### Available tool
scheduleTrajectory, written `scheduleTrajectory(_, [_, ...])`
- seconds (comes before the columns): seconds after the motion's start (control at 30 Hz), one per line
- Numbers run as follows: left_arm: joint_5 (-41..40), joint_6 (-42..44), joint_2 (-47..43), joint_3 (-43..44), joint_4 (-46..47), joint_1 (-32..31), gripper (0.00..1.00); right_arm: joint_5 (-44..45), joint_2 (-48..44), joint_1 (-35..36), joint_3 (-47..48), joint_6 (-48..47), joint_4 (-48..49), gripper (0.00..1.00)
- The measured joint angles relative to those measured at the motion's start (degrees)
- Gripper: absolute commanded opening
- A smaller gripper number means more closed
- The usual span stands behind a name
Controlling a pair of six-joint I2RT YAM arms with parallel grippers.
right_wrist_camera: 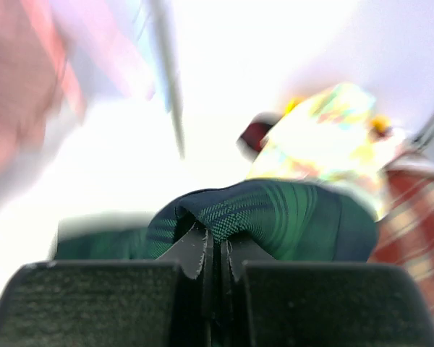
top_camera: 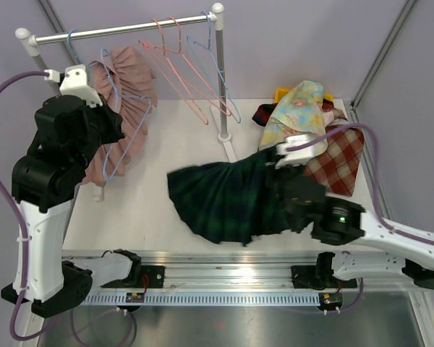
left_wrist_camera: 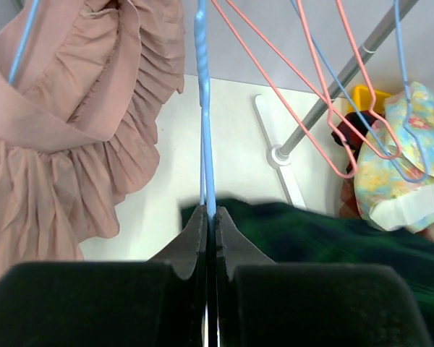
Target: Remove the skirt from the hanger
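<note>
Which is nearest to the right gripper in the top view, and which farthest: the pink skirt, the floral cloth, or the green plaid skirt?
1. Green plaid skirt: pinched in the right gripper, mid-table.
2. Floral cloth: just behind the gripper, far right.
3. Pink skirt: hanging, far left.

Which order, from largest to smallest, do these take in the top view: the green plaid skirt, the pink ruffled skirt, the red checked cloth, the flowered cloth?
1. green plaid skirt
2. pink ruffled skirt, though the left arm hides part of it
3. red checked cloth and flowered cloth: they look about alike, so not ranked
</note>
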Motion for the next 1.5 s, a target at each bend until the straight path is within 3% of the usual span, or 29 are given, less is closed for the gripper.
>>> scheduleTrajectory(0.13, [-0.85, 0.17, 2.89, -0.68, 2.08, 0.0, 0.0, -0.04, -6.29, -8.63, 3.63, -13.51, 8.98, 0.0])
scheduleTrajectory(0.3, [-1.86, 1.57, 5.16, -0.59, 4.7, 0.0, 0.0, -7.04, 3.15, -28.61, 20.68, -21.7, 9.44, 0.0])
scheduleTrajectory(0.53, [-3.52, 5.11, 13.11, 9.25, 5.66, 0.37, 0.0, -26.51, 22.95, -56.46, 40.13, -16.44, 2.99, 0.0])
scheduleTrajectory(0.7, [-3.48, 6.84, 19.02, 16.61, 7.1, 2.05, 0.0, -33.62, 34.38, -63.47, 48.96, -11.87, -0.72, 0.0])
scheduleTrajectory(0.73, [-3.48, 7.06, 19.65, 17.2, 7.39, 2.34, 0.0, -34.6, 35.43, -63.56, 48.83, -11.04, -1.14, 0.04])
scheduleTrajectory(0.77, [-3.37, 7.21, 20.52, 17.75, 7.85, 2.82, 0.0, -35.47, 35.93, -63.54, 47.45, -9.88, -0.72, 0.2])
scheduleTrajectory(0.8, [-3.32, 7.3, 21.49, 18.29, 8.17, 3.21, 0.0, -36.44, 35.98, -63.52, 45.38, -8.39, -0.48, 0.45])
scheduleTrajectory(0.83, [-3.19, 7.43, 22.84, 19.19, 8.61, 3.67, 0.0, -37.33, 35.95, -63.52, 42.73, -6.62, 0.13, 0.79])
scheduleTrajectory(0.87, [-3.08, 7.52, 23.78, 19.67, 9.14, 3.98, 0.0, -38.45, 35.69, -63.45, 39.47, -4.85, 1.07, 0.87])
scheduleTrajectory(1.07, [-1.25, 8.48, 33.46, 26.03, 12.57, 5.95, 0.0, -45.86, 33.92, -63.43, 11.23, 6.32, 4.98, 0.97])
scheduleTrajectory(1.2, [0.61, 8.44, 37.55, 27.8, 14.56, 6.78, 0.0, -50.4, 31.1, -63.43, -4.92, 12.11, 5.75, 0.97])
scheduleTrajectory(1.37, [3.04, 6.4, 35.63, 18.73, 18.03, 7.08, 0.0, -53.55, 22.99, -63.43, -8.11, 15.43, 5.99, 0.97])
scheduleTrajectory(1.5, [4.44, 4.79, 33.81, 11.19, 19.47, 7.08, 0.06, -54.25, 17.27, -63.43, -8.0, 16.09, 7.26, 0.97])
